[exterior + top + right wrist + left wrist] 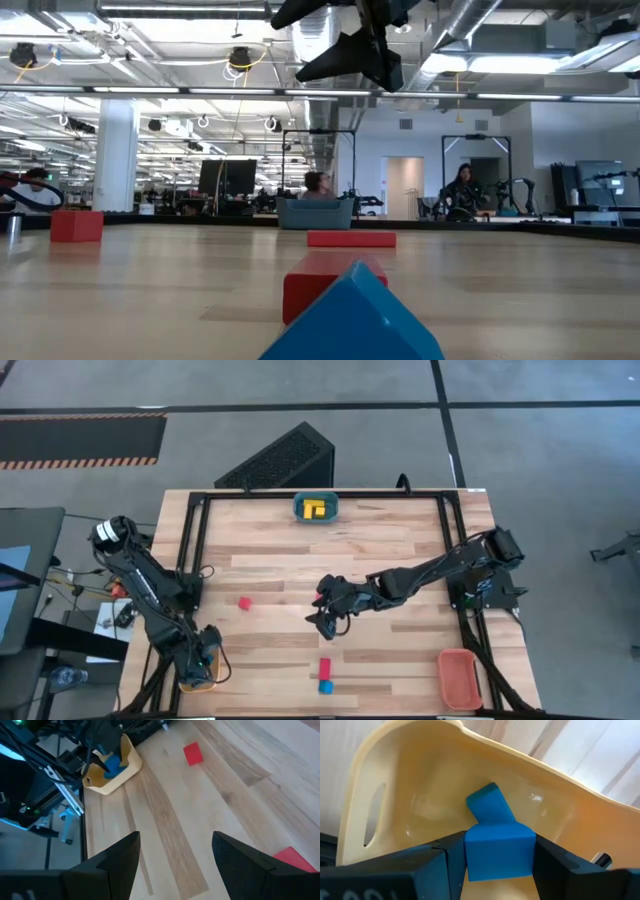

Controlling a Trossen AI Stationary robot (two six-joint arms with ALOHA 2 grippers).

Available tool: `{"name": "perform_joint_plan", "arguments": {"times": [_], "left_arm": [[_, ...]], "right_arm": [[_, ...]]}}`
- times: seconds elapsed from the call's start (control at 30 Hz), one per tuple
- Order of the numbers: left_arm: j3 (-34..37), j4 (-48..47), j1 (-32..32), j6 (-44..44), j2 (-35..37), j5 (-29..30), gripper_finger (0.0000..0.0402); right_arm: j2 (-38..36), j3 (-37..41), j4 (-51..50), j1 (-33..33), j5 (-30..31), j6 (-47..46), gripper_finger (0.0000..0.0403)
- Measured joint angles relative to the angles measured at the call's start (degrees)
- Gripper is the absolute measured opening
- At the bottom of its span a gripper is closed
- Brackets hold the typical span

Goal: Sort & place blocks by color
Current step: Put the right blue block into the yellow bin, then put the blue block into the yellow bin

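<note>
My left gripper (203, 656) is at the table's near-left corner, over a yellow tray (195, 678), shut on a blue block (497, 851). A second blue block (488, 804) lies inside that tray. My right gripper (175, 862) hangs open above the table's middle (327, 616), holding nothing. A red bar (295, 859) lies on the wood just by it. A red cube (245, 603) sits to its left. A red block (324, 667) and a blue block (325, 686) lie together near the near edge. Yellow blocks (316, 509) lie in the teal tray (298, 508). My left gripper pinches the blue block by two opposite side faces (470, 855), one dark finger (447, 862) on each side. The block is over the inside of the yellow tray (420, 780), close to the other blue block. Whether it rests on the tray's floor, I cannot tell.
An orange-red tray (460, 678) lies at the near-right corner. A black frame (190, 540) runs round the table's edges. Bare wood stretches between the far teal tray and the right gripper. In the low view, people (465, 190) are in the room far behind.
</note>
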State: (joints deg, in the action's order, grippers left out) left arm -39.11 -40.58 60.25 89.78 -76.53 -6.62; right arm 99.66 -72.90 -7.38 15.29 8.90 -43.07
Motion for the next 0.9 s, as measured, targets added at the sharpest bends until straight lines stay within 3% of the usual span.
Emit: {"name": "perform_joint_plan", "arguments": {"times": [0.3,0.47,0.73,0.9], "left_arm": [[0.0,-1.2,0.0,1.8,0.0,-2.4,0.0245],[-1.8,-1.8,-0.3,3.2,0.0,-4.7,0.0264],[-7.5,-5.4,-1.3,5.0,0.1,7.5,0.0265],[-11.3,-4.8,-2.6,0.8,0.1,18.0,0.0265]], "right_arm": [[0.0,0.0,0.0,0.0,0.0,0.0,0.0271],[1.8,-0.1,-2.0,2.3,0.2,1.4,0.0271],[11.2,0.0,0.4,9.1,-5.2,16.7,0.0271],[14.2,0.1,5.1,10.6,-8.6,19.2,0.0271]]}}
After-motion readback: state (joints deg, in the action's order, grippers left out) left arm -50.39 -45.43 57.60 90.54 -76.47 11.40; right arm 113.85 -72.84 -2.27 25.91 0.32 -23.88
